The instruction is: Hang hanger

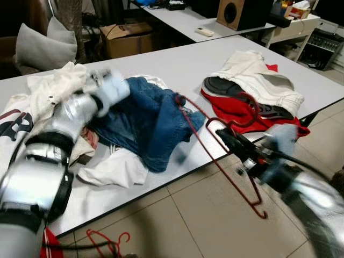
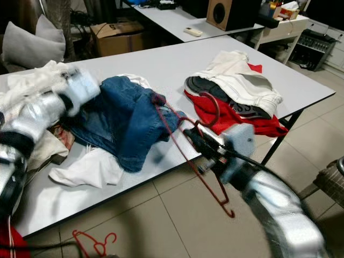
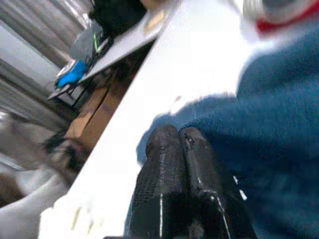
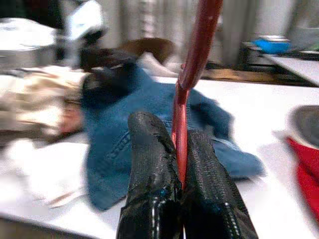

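Red hanger (image 1: 226,156) hangs off the grey worktop's (image 1: 177,67) front edge over the tiled floor (image 1: 183,226), pinched by the right hand (image 4: 180,149). The left hand (image 3: 180,149), fingers pressed together, sits by blue jeans (image 1: 150,121). A cardboard box (image 1: 126,37) and speaker (image 1: 234,12) stand behind.

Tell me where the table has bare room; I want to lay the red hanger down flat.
Bare table lies behind the jeans and between them and the red-and-white clothes. The left end is crowded with a white clothes pile. The right pincer holds the hanger.
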`<state>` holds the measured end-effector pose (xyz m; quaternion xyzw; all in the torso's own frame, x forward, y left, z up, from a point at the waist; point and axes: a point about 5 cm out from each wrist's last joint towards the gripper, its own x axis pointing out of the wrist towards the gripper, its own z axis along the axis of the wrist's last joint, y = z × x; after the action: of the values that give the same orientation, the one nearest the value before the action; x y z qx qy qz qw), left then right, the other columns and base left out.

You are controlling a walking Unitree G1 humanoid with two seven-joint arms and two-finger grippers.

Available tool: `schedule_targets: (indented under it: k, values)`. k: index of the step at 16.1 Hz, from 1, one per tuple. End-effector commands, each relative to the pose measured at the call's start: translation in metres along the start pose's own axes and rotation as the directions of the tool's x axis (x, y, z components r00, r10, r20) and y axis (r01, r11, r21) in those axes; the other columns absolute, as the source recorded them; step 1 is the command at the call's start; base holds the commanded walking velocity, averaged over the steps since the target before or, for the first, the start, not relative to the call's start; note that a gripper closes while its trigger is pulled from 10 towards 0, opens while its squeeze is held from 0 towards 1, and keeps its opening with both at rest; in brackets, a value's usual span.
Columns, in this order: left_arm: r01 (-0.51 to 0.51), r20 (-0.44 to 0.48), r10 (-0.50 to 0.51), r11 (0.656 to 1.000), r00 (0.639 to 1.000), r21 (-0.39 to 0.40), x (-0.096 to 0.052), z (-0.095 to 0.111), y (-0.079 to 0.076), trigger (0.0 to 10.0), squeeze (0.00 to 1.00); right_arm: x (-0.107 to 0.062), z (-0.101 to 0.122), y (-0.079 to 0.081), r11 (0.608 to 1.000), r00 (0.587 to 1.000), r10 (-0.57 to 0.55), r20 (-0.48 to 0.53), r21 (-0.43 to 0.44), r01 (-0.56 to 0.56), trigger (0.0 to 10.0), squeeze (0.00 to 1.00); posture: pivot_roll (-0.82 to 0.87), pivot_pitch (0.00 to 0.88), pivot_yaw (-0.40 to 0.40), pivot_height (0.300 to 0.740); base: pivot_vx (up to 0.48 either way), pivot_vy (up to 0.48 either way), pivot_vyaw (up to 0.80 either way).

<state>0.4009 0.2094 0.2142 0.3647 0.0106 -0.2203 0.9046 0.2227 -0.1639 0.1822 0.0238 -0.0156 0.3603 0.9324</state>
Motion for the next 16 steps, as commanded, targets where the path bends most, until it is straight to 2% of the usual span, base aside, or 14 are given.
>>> schedule_targets:
  k: [1, 2, 3, 5, 7, 9, 10, 11, 12, 13, 16]
  values:
    - [0.003, 0.067, 0.002, 0.997, 0.998, -0.071, 0.001, 0.016, 0.011, 0.0, 0.00, -0.004, 0.014, 0.004, 0.997, 0.996, 0.072, 0.051, 0.017, -0.073, 10.0, 0.00, -0.18, 0.000, 0.030, 0.740, 0.000, 0.000, 0.00]
    - [0.012, 0.103, 0.000, 0.993, 0.995, -0.121, 0.000, 0.023, 0.018, 0.0, 0.00, -0.008, 0.020, 0.008, 0.988, 0.988, 0.141, 0.070, 0.046, -0.145, 10.0, 0.00, -0.18, 0.000, 0.037, 0.740, 0.000, 0.000, 0.00]
    - [0.029, 0.120, -0.013, 0.991, 0.993, -0.134, -0.002, 0.026, 0.023, 0.0, 0.00, -0.011, 0.020, 0.013, 0.974, 0.976, 0.214, 0.045, 0.065, -0.217, 10.0, 0.00, -0.18, 0.000, 0.037, 0.740, 0.000, 0.000, 0.00]
    - [0.052, 0.167, -0.024, 0.985, 0.986, -0.166, -0.008, 0.037, 0.036, 0.0, 0.00, -0.018, 0.002, 0.023, 0.938, 0.933, 0.338, -0.127, 0.119, -0.324, 10.0, 0.00, -0.18, 0.000, 0.045, 0.740, 0.000, 0.000, 0.00]
    - [0.063, 0.194, -0.032, 0.985, 0.980, -0.160, -0.011, 0.047, 0.047, 0.0, 0.00, -0.017, -0.005, 0.022, 0.937, 0.925, 0.342, -0.168, 0.141, -0.321, 10.0, 0.00, -0.17, 0.000, 0.045, 0.740, 0.000, 0.000, 0.00]
    - [0.099, 0.204, -0.069, 0.985, 0.976, -0.139, -0.014, 0.053, 0.051, 0.0, 0.00, -0.014, -0.017, 0.015, 0.954, 0.922, 0.294, -0.253, 0.133, -0.268, 10.0, 0.00, -0.16, 0.000, 0.046, 0.740, 0.000, 0.000, 0.00]
    - [0.135, 0.197, -0.111, 0.984, 0.974, -0.114, -0.017, 0.055, 0.053, 0.0, 0.00, -0.008, -0.026, -0.002, 0.988, 0.943, 0.150, -0.296, 0.068, -0.136, 10.0, 0.00, -0.16, 0.000, 0.046, 0.740, 0.000, 0.000, 0.00]
    - [0.189, 0.187, -0.170, 0.978, 0.968, -0.087, -0.021, 0.057, 0.055, 0.0, 0.00, 0.000, -0.026, -0.028, 0.998, 0.964, -0.058, -0.258, -0.026, 0.053, 10.0, 0.00, -0.15, 0.000, 0.045, 0.740, 0.000, 0.000, 0.00]
    - [0.223, 0.171, -0.207, 0.972, 0.963, -0.079, -0.024, 0.056, 0.056, 0.0, 0.00, 0.004, -0.016, -0.041, 0.989, 0.972, -0.150, -0.182, -0.032, 0.146, 10.0, 0.00, -0.14, 0.000, 0.044, 0.740, 0.000, 0.000, 0.00]
    - [0.260, 0.135, -0.250, 0.963, 0.959, -0.065, -0.028, 0.052, 0.058, 0.0, 0.00, 0.005, -0.001, -0.051, 0.979, 0.975, -0.203, -0.089, -0.026, 0.201, 10.0, 0.00, -0.14, 0.000, 0.044, 0.740, 0.000, 0.000, 0.00]
    - [0.297, 0.077, -0.292, 0.952, 0.953, -0.072, -0.042, 0.043, 0.068, 0.0, 0.00, 0.001, 0.029, -0.058, 0.981, 0.979, -0.192, 0.075, 0.012, 0.191, 10.0, 0.00, -0.14, 0.000, 0.043, 0.740, 0.000, 0.000, 0.00]
